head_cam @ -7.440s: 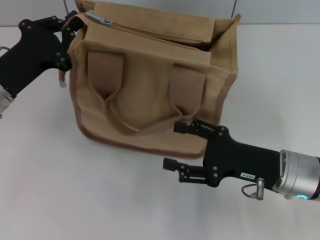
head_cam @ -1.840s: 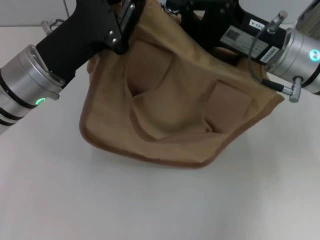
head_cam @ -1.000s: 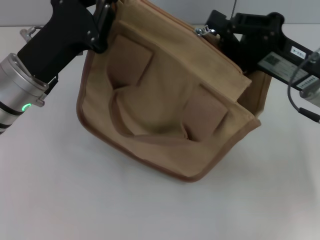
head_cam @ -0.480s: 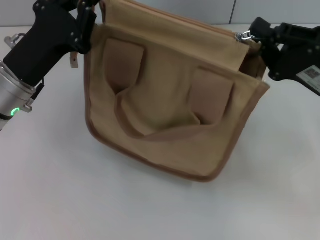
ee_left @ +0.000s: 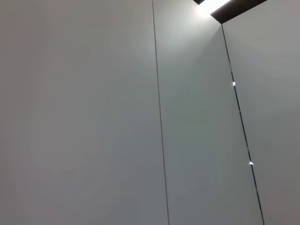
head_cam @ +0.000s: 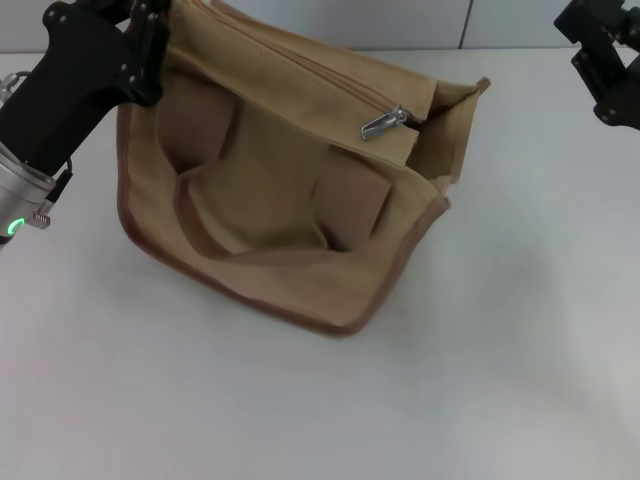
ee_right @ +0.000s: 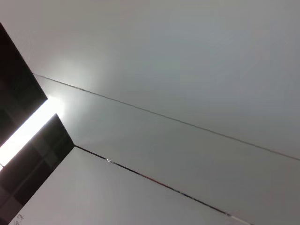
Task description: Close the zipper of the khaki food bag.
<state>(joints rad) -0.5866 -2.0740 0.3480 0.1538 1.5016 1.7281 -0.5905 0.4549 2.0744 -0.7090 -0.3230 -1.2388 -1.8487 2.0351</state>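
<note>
The khaki food bag lies tilted on the white table, with its strap handles facing me. The zipper runs along the top flap. Its silver pull tab lies free near the bag's right end, and past it the end of the bag gapes open. My left gripper is at the top left, shut on the bag's left top corner. My right gripper is nearly shut at the top right, well clear of the bag. Both wrist views show only wall and ceiling panels.
The white table spreads around the bag. A grey wall runs along its far edge. The left arm's silver wrist with its green light sits at the left edge.
My right gripper has let go of the pull tab and drawn back to the right and up. The bag has sagged and shifted left, still held by my left gripper.
</note>
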